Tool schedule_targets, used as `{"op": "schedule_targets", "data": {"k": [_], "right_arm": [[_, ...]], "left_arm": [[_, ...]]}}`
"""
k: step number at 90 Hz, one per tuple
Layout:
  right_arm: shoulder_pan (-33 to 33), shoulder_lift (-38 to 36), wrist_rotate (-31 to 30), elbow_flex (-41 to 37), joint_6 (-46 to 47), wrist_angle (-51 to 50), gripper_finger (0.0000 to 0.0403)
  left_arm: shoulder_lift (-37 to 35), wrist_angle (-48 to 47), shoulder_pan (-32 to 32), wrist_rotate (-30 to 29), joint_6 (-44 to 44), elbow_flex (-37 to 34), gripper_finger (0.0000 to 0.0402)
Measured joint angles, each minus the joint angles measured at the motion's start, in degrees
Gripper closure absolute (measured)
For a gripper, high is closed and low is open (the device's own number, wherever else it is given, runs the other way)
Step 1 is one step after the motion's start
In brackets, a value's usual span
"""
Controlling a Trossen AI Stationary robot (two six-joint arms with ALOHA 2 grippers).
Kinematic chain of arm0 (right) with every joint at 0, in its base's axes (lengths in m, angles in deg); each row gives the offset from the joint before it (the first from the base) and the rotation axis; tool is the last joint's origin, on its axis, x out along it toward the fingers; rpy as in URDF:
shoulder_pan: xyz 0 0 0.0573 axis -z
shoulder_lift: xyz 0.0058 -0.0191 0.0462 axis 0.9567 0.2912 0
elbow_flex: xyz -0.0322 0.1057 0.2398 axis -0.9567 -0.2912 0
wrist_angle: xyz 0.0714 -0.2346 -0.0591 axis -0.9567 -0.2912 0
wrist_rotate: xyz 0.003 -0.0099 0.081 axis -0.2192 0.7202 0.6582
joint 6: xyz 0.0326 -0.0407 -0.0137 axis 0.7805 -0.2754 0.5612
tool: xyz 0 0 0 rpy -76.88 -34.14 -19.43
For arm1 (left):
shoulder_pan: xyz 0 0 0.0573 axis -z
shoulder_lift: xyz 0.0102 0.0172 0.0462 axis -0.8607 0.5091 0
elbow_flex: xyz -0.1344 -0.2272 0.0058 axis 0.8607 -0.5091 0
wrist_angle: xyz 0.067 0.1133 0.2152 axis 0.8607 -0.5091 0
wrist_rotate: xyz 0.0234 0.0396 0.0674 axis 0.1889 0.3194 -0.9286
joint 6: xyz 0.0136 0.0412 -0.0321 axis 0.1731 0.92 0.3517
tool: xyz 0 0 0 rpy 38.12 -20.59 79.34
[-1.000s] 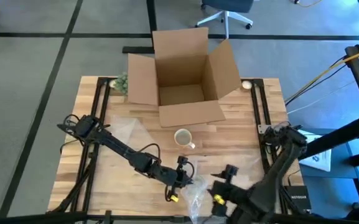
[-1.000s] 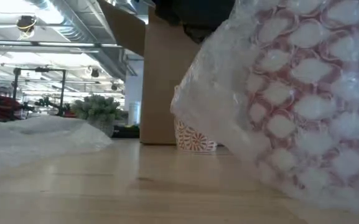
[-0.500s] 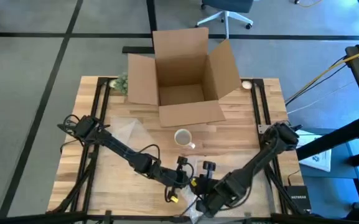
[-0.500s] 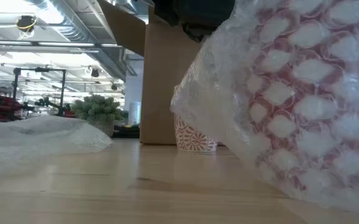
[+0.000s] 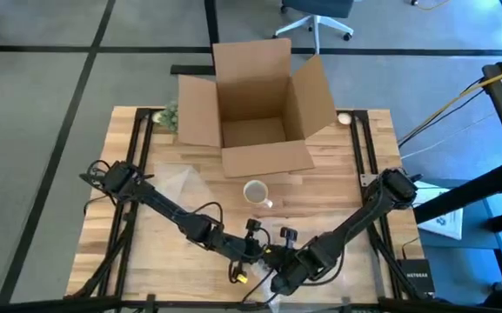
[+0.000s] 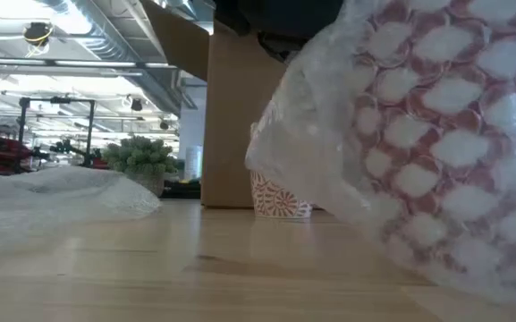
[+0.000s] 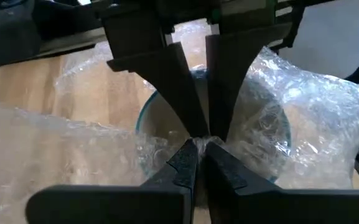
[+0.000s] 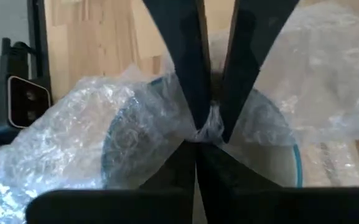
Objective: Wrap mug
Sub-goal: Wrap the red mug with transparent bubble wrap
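A mug with a blue rim stands near the table's front edge under a sheet of bubble wrap. Its red pattern shows through the wrap in the low view. My left gripper and my right gripper meet over the mug's mouth, both shut on the wrap, fingertip to fingertip. The mug's base is hidden by the wrap. My left gripper pinches a gathered bunch of the bubble wrap between its two fingertips, right above the mug's mouth. It comes slanting down from the table's left. My right gripper pinches the same bunch between its fingertips, slanting down from the table's right. The wrap is drawn up into a peak there and drapes over the mug.
A second patterned mug stands bare in front of the open cardboard box at the table's far middle. Another sheet of bubble wrap lies at the left. A small plant is beside the box.
My right gripper has gone toward the table's left, up to the left gripper over the wrapped mug, and has shut on the bubble wrap there. The wrap over the mug has shifted slightly. The left gripper has kept its hold.
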Motion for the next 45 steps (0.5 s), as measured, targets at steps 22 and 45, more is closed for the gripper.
{"op": "schedule_targets", "data": {"k": [22,45], "right_arm": [[-0.1,0.4,1.2,-0.4,-0.1,-1.4,0.0403],[-0.1,0.6,0.7,-0.4,-1.2,-0.9,0.0403]], "left_arm": [[-7.6,-8.9,1.7,-0.8,-6.7,0.3,0.0401],[-10.5,-17.6,3.5,-10.9,-9.4,0.3,0.0401]]}}
